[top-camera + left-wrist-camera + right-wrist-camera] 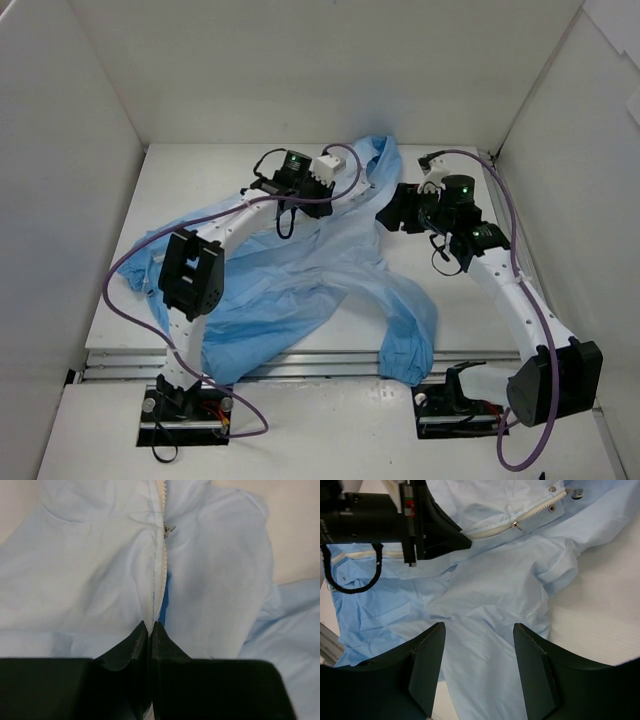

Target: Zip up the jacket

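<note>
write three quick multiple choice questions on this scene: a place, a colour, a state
1. Where is the small metal zipper slider relative to the left end effector?
A. between its fingers
B. further along the zipper, apart from the fingertips
C. on a sleeve cuff
2. What colour are the zipper teeth of the light-blue thin-fabric jacket?
A. black
B. white
C. red
3. What state is the right end effector in?
A. open, holding nothing
B. shut on a sleeve
C. shut on the slider
Answers: B, the slider sits beyond the shut fingertips; B, the teeth show off-white against blue; A, its fingers stand apart above the fabric.
</note>
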`<state>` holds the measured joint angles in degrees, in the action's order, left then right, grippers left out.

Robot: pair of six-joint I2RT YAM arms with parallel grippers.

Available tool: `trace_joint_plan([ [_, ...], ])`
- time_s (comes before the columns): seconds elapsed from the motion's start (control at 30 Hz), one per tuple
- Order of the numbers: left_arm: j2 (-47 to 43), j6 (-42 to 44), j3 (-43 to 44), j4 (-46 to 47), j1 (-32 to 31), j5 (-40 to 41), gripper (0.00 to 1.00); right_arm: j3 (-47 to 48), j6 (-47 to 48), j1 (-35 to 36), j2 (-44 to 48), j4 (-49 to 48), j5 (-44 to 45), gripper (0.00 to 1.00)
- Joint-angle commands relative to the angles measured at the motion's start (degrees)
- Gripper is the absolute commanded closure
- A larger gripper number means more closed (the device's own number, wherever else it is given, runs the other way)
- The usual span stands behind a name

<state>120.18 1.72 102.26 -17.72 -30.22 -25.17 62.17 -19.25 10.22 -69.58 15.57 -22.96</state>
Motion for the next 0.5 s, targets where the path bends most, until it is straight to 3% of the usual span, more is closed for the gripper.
trace_joint_plan([
  [0.0,-10.48,-6.28,0.66,4.54,1.04,-9.36,1.0,5.4,1.58,0.42,-1.43,-4.32,-1.65,0.47],
  [0.2,-17.25,-9.8,-3.11,5.67,3.41,-20.6,1.0,8.49,2.9,0.33,-5.12,-8.97,-5.16,0.49],
  [0.47,-22.0,-12.35,-8.56,10.24,4.55,-25.98,1.0,8.32,-3.24,-1.87,-8.99,-18.01,-14.39,0.49],
])
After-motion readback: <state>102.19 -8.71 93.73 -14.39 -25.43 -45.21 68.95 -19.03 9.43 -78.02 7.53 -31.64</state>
